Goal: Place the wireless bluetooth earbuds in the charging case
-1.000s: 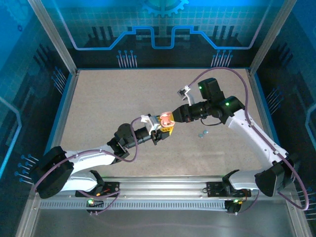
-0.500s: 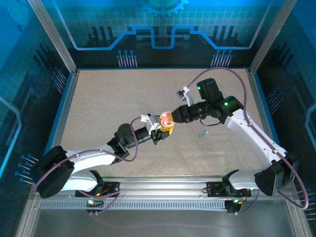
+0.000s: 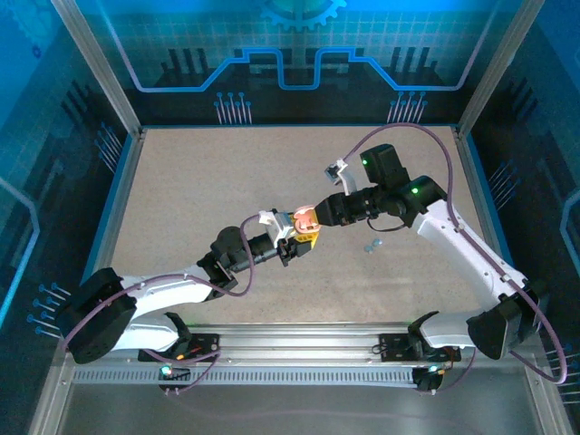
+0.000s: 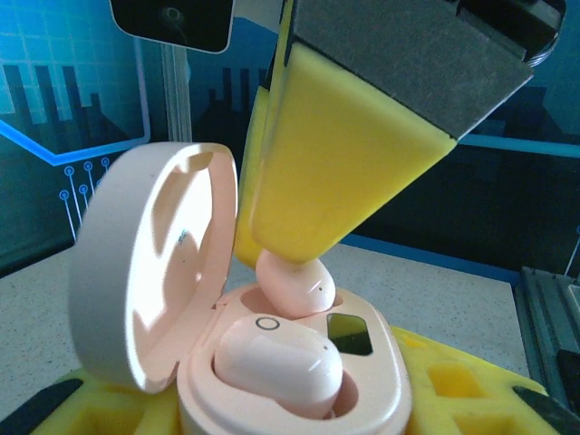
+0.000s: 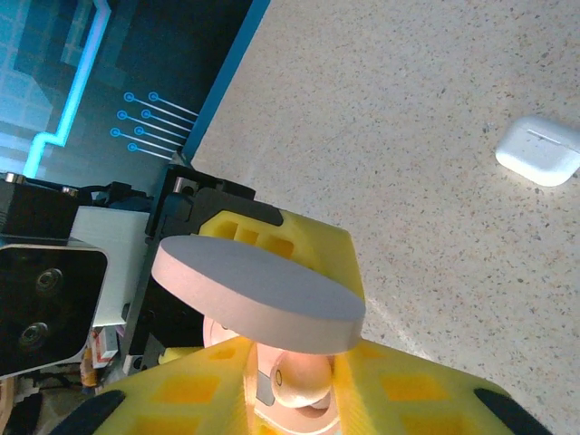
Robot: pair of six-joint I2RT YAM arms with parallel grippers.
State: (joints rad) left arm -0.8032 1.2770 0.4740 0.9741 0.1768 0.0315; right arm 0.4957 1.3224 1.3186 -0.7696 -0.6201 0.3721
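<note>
two pink buds met the open charging case [image 4: 299,399]: one earbud [image 4: 276,362] lay seated in its well, the second earbud [image 4: 292,285] stood tip-down in the other well, between the right gripper's parted fingers, while the left gripper [image 3: 304,236] clamped the case's base.

Speckled beige table [image 3: 199,199] with a small white case [image 5: 537,151] on it

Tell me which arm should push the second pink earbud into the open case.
Right: the right gripper's parted fingers are around that earbud in its slot, while the left gripper holds the case.
</note>
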